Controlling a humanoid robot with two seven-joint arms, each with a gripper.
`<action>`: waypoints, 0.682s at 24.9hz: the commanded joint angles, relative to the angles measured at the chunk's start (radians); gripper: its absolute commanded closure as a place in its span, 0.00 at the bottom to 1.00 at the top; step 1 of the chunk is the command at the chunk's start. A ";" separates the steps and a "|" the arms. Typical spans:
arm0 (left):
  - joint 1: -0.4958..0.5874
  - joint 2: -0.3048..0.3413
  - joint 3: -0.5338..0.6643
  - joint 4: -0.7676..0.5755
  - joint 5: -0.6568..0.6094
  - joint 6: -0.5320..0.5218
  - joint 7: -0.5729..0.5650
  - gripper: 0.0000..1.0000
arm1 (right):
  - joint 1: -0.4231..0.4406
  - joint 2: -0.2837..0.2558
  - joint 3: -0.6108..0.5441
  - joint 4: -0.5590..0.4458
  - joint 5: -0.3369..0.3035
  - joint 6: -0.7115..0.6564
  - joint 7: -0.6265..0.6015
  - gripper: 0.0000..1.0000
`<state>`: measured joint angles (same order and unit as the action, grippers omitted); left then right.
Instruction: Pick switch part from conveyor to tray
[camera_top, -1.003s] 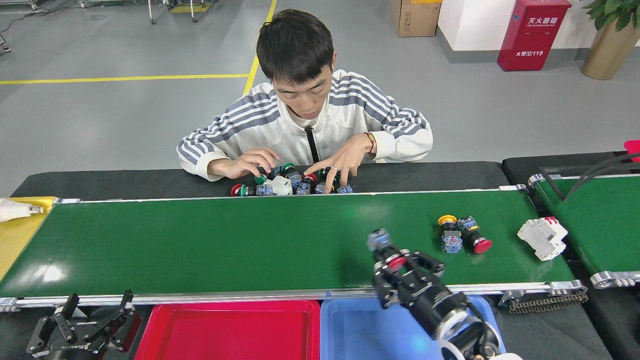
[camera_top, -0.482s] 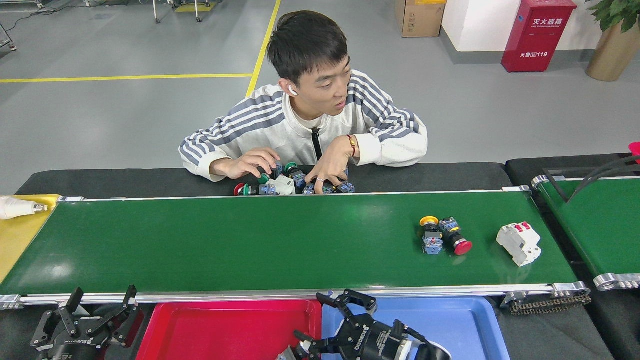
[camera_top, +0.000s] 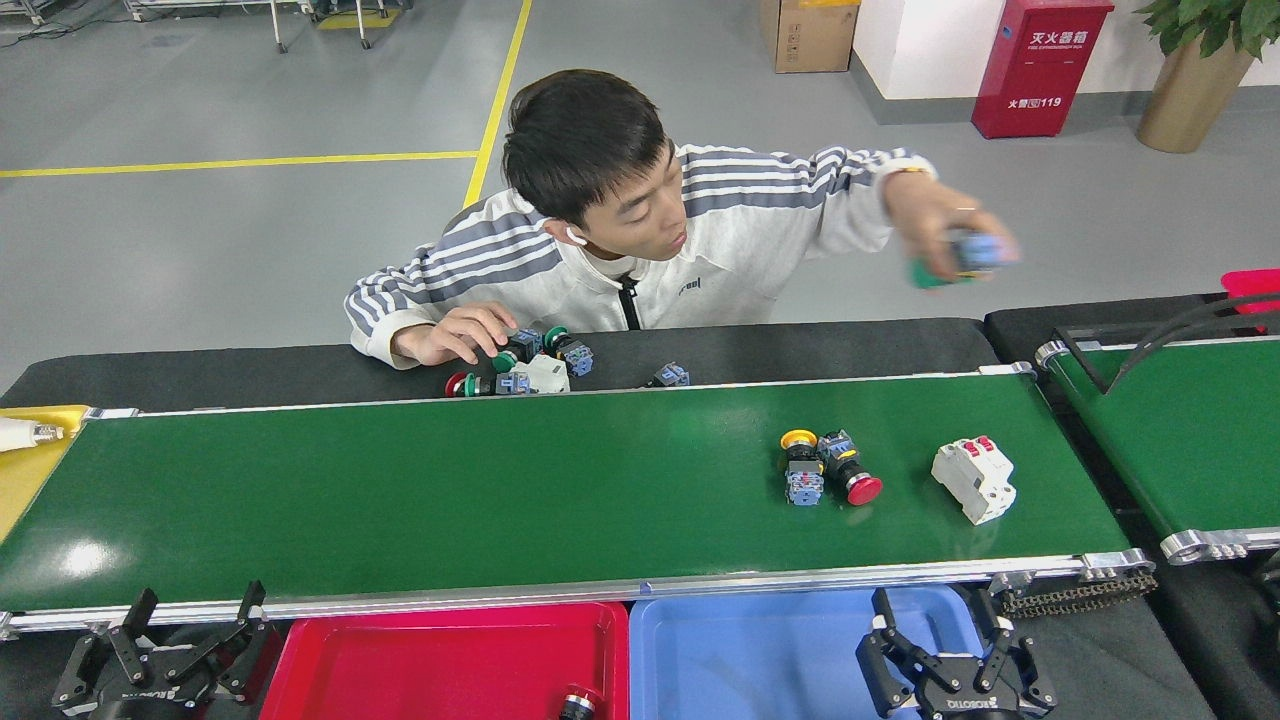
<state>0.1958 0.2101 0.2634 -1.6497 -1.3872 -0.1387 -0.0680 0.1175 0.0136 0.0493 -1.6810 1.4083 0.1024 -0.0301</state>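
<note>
R gripper (camera_top: 953, 655): now at bottom edge over blue tray (camera_top: 760, 660), fingers spread, nothing held. 1 s ago: over belt near edge, clamped on red-capped switch. 0.5 s ago: swung low across toward red tray (camera_top: 450, 660). Switch part (camera_top: 575, 703) now in red tray, bottom edge, only partly visible; judged to be that delivered piece.

L gripper (camera_top: 160, 650): bottom left below conveyor (camera_top: 400, 490) rail, fingers spread, empty, unchanged over the last sec.

Remaining on belt: yellow-cap switch (camera_top: 800, 465) and red-cap switch (camera_top: 848, 470), touching, right of centre; white breaker (camera_top: 974, 480) near, further right. All three shifted left vs. earlier frames; belt feed or head pan, cannot tell which.

Person (camera_top: 620, 230) across belt: one hand (camera_top: 450, 335) on parts pile (camera_top: 520, 365) at far rail; other hand (camera_top: 945, 230) now raised to the right, holding a blurred part; earlier both on pile.

Meaning for task: one pick-place cycle judged complete. Next target likely the switch pair, within R arm reach. Risk: pair touching, so closing on one may knock the other. New part from raised hand may land on belt.
</note>
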 joint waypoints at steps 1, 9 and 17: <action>-0.016 0.009 0.002 -0.009 0.001 0.004 0.004 0.00 | -0.055 -0.009 0.026 0.040 0.021 0.014 0.055 0.02; -0.038 0.014 0.002 0.008 0.001 0.001 0.004 0.00 | -0.220 0.002 0.152 0.213 0.024 0.023 0.078 0.02; -0.056 0.019 0.000 0.016 -0.001 -0.007 0.004 0.00 | -0.300 0.037 0.242 0.323 0.024 0.025 0.104 0.02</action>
<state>0.1507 0.2171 0.2615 -1.6237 -1.3878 -0.1428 -0.0682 -0.1613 0.0404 0.2898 -1.3532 1.4319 0.1244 0.0661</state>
